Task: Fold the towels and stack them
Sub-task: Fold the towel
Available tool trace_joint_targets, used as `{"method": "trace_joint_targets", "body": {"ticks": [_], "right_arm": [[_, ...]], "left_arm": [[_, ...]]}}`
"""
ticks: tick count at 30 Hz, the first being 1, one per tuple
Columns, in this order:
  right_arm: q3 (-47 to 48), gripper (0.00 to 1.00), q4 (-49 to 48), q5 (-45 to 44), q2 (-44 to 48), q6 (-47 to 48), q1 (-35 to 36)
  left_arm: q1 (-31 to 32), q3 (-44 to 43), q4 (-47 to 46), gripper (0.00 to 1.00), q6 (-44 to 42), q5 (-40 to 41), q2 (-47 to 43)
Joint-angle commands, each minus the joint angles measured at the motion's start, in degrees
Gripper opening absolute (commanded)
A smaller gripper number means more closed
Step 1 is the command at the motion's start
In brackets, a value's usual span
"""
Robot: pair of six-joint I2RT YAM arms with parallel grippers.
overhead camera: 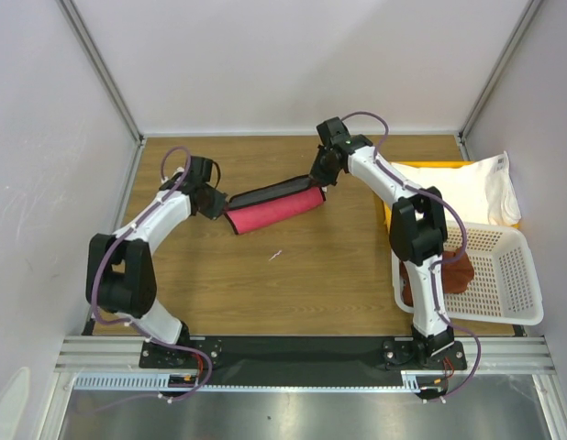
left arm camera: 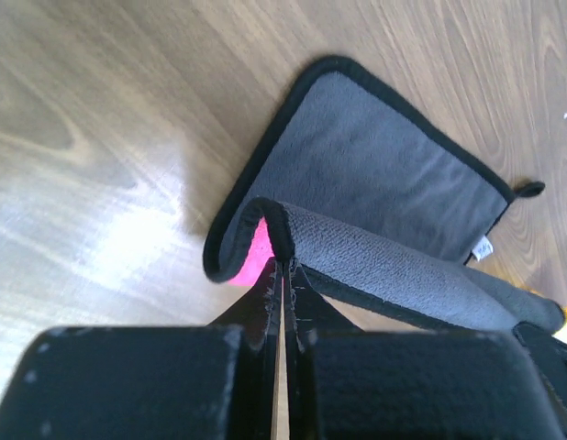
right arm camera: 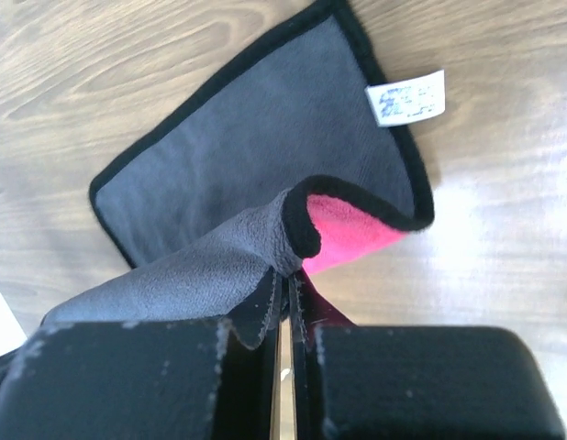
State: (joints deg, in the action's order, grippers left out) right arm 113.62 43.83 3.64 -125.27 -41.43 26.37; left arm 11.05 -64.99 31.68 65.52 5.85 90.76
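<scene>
**Item, nearest, right side:** reddish-brown cloth towel (overhead camera: pixel 456 273), bunched inside the white perforated plastic basket (overhead camera: pixel 527 275). It was judged not yet folded.

**Item, mid-surface:** magenta-pink towel with grey reverse and black edging (overhead camera: pixel 276 209), laid on the wooden surface (overhead camera: pixel 311 293) and partly doubled over.
- The first fold was judged under way, not finished.
- The towel's left end was pinched in the left claw (left arm camera: pixel 283 268), which was closed tight on the black-trimmed edge.
- Its right end was pinched in the right claw (right arm camera: pixel 289 273), likewise closed on the edge.
- In both wrist views the gripped edge was raised and curled above the flat grey part below, with pink showing inside the curl.
- The towel was spanned between the two claws and touched both.
- A small white label (right arm camera: pixel 405 98) was noted at one corner.

**Item, farther right:** large white sheet-like towel (overhead camera: pixel 481 188), heaped on the yellow plastic tray (overhead camera: pixel 421 166) just beyond the basket. Whether it was folded could not be told.

**Balance:** no stack was seen. One towel was in hand and two were judged outstanding.
</scene>
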Motion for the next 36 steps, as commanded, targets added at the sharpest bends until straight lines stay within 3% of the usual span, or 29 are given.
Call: {"method": "trace_joint_targets", "body": {"ticks": [1,7,15,24,36], "right_arm": [[3.44,0.00,1.08,-0.48,-2.95,1.88,-2.55],[8.37,0.00,7.14,-1.35,-6.74,-0.23,-5.45],[2.50,0.00,9.87,-0.21,0.45,0.91,-7.03],[-7.10,0.00,7.32,0.23,4.69,1.79,-7.21],[6.41,0.00,4.85,0.58,-3.91,3.37,-7.39]], "left_arm": [[-1.73,-3.47,-0.56,0.00,0.31,2.33,2.05],[-2.17,-8.04,-1.36,0.00,-0.65,0.66,8.64],[-2.17,-12.53,3.38,0.00,-3.20,-0.05,10.23],[-1.03,-2.18,2.17,0.00,-1.71,-0.22,3.20],[-1.12,-4.88,0.22,0.00,-1.88,1.36,5.83]]}}
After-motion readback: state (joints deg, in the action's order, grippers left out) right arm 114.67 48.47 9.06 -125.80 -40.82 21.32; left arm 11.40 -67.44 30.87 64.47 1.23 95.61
